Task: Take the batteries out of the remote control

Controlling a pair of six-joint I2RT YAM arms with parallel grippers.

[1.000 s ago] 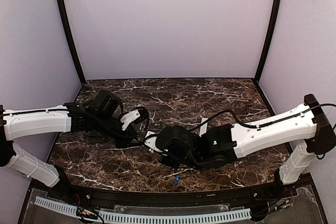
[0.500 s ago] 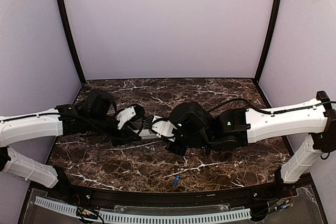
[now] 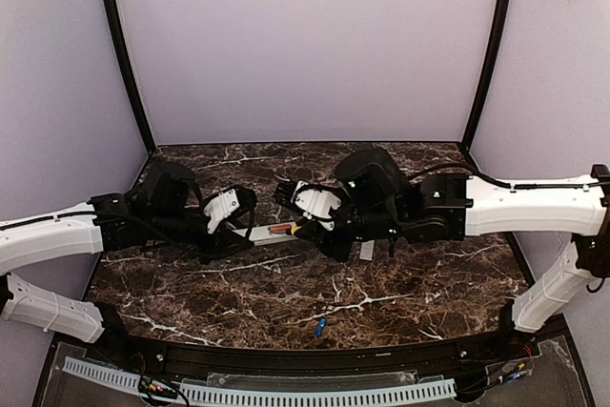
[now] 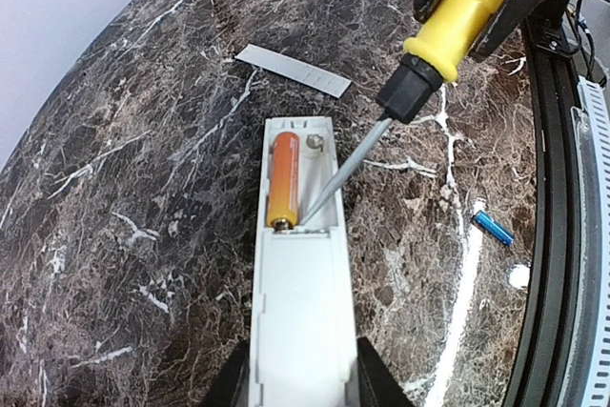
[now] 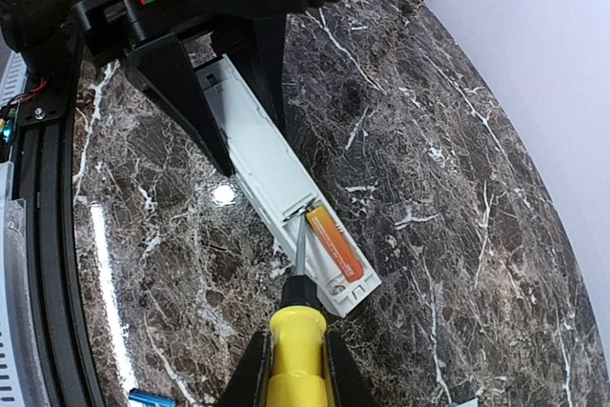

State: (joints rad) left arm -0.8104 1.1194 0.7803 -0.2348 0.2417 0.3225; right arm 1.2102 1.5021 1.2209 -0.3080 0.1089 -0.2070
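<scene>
My left gripper (image 4: 303, 384) is shut on the near end of the white-grey remote control (image 4: 299, 283), holding it by its long sides with the open compartment pointing away. An orange battery (image 4: 283, 178) lies in the compartment's left slot; the slot beside it is bare. My right gripper (image 5: 295, 378) is shut on the yellow-handled screwdriver (image 5: 297, 355), its tip in the bare slot at the orange battery's (image 5: 335, 243) inner end. A blue battery (image 4: 494, 228) lies loose on the marble near the front edge (image 3: 320, 327). The flat back cover (image 4: 294, 70) rests on the table beyond the remote.
A black rail (image 4: 562, 235) and a white cable chain (image 3: 286, 394) run along the near table edge. Pale tent walls (image 3: 305, 45) close in the back and both sides. Both arms meet over the table's middle (image 3: 286, 226).
My right arm has swung away from the front edge, toward the back and right, bringing the screwdriver tip into the remote's compartment. The left arm has shifted slightly, still holding the remote.
</scene>
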